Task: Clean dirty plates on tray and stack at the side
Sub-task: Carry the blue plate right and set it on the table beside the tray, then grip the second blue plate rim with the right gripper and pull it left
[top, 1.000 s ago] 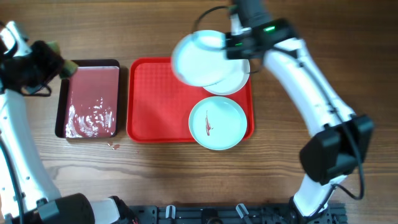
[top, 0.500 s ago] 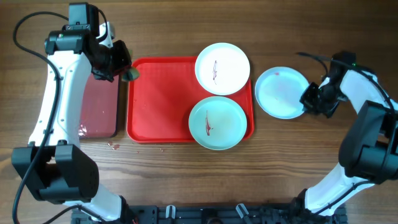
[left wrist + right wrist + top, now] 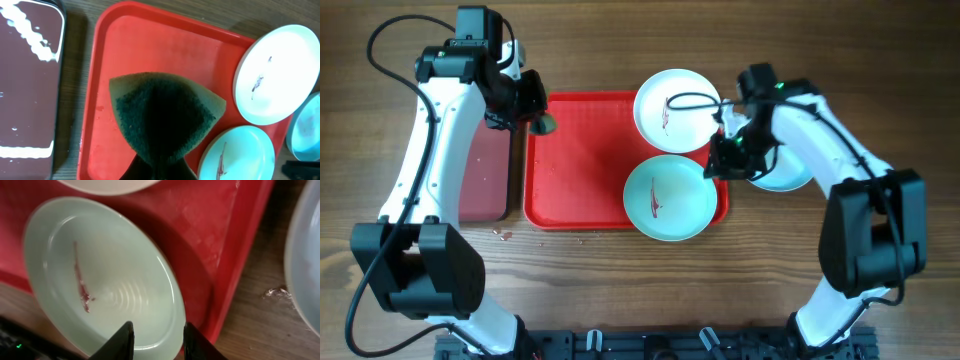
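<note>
Clock bearings are read on the overhead view, with 12 at the far table edge.

- Red tray (image 3: 580, 160): sits mid-table, its left half bare.
- White plate (image 3: 678, 110): at the tray's 1 o'clock corner, overhanging the far rim. There is a reddish-brown streak near its centre.
- Mint plate (image 3: 670, 197): at the tray's 4 o'clock corner, its near edge over the rim. It lies just beside the white plate and carries a thin red smear left of centre.
- Third plate (image 3: 790, 178): pale blue, off the tray at 3 o'clock on the table (image 3: 620, 300). It is mostly hidden under the right arm.
- Right gripper (image 3: 718, 168): over the tray's right rim, at the mint plate's 2 o'clock edge. In the wrist view its fingers (image 3: 125, 340) are parted and empty, and the plate's rim passes between them. Whether they touch it cannot be told.
- Left gripper (image 3: 535, 108): above the tray's 11 o'clock corner, clamped on a green sponge (image 3: 546, 122). The wrist view shows the sponge (image 3: 165, 120) fanned out over the bare tray floor.
- Maroon tray (image 3: 485, 185): black-rimmed, at 9 o'clock, just beside the red tray, with white foam streaks inside.
- Small specks (image 3: 502, 235): on the wood near the maroon tray's near right corner.
</note>
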